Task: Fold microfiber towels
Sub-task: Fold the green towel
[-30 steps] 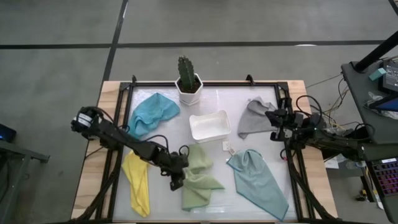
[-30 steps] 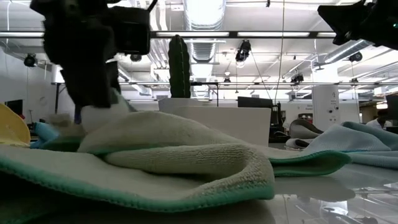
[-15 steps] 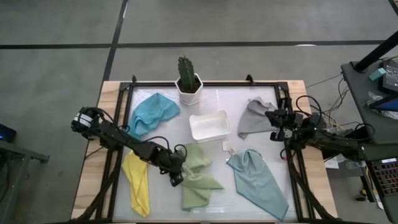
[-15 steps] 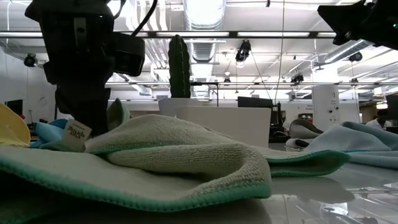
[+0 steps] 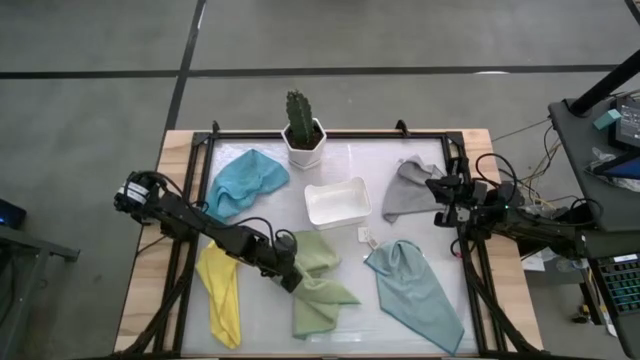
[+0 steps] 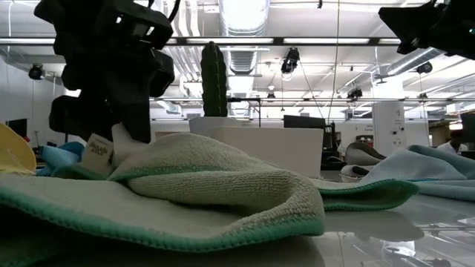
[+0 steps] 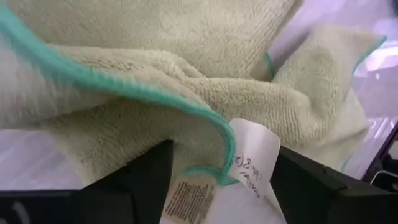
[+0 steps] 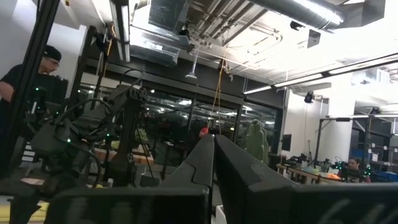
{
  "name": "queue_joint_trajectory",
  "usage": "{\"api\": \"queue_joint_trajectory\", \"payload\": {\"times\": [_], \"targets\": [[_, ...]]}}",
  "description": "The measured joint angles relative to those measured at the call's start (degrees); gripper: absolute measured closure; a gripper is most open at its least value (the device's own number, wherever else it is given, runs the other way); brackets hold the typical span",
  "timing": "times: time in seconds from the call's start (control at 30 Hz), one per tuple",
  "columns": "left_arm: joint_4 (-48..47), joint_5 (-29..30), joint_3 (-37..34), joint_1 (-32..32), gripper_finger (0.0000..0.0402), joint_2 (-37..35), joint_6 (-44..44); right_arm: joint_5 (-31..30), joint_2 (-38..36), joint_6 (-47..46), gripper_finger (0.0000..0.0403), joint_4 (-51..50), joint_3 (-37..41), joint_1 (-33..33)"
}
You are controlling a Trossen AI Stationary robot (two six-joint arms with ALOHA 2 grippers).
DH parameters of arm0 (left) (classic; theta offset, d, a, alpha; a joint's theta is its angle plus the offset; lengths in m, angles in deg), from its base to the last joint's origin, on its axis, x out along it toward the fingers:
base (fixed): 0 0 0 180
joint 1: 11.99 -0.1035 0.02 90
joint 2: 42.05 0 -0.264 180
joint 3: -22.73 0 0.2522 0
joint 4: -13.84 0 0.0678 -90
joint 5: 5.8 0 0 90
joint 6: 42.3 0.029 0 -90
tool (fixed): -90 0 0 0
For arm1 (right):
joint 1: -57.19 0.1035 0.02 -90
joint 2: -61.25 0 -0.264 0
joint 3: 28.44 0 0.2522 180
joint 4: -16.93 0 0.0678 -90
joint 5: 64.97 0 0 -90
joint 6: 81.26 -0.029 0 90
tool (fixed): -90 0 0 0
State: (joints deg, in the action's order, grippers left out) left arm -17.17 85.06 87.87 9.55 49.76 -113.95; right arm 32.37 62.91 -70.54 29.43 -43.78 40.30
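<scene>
I have the left gripper down at the olive towel, which lies rumpled near the front edge of the bench, midway along it. In the left wrist view its jaws stand wide apart, astride the towel's teal-edged hem and white label, holding nothing. To do this fold well I judge I should close on the hem corner only, one layer, not the bunched pile beneath, then lift low and carry it across so the edges meet. The risk is dragging the whole cloth or pinching just the label. The right gripper waits by the right edge near the grey towel, jaws shut and empty. The blue, yellow and teal towels lie unfolded.
</scene>
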Motion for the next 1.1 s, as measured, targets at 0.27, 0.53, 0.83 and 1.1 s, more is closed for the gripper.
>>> {"api": "queue_joint_trajectory", "payload": {"times": [0.27,0.53,0.83,1.1], "targets": [[-5.9,3.4,0.3,-1.4,0.0174,0.0,-4.7,0.0,0.0,0.0,0.0394,0.0,0.0,0.0],[-6.8,5.2,0.0,-1.3,0.0238,0.0,-5.3,0.0,0.0,0.4,0.0394,0.0,0.0,0.0],[-6.8,6.1,-0.3,-2.2,0.0378,-0.9,-3.8,0.0,0.0,0.4,0.0394,-0.3,0.0,0.0],[-7.4,5.8,-0.8,-5.0,0.0332,-5.8,-6.3,0.0,0.0,0.4,0.0394,-0.4,0.0,0.0]]}}
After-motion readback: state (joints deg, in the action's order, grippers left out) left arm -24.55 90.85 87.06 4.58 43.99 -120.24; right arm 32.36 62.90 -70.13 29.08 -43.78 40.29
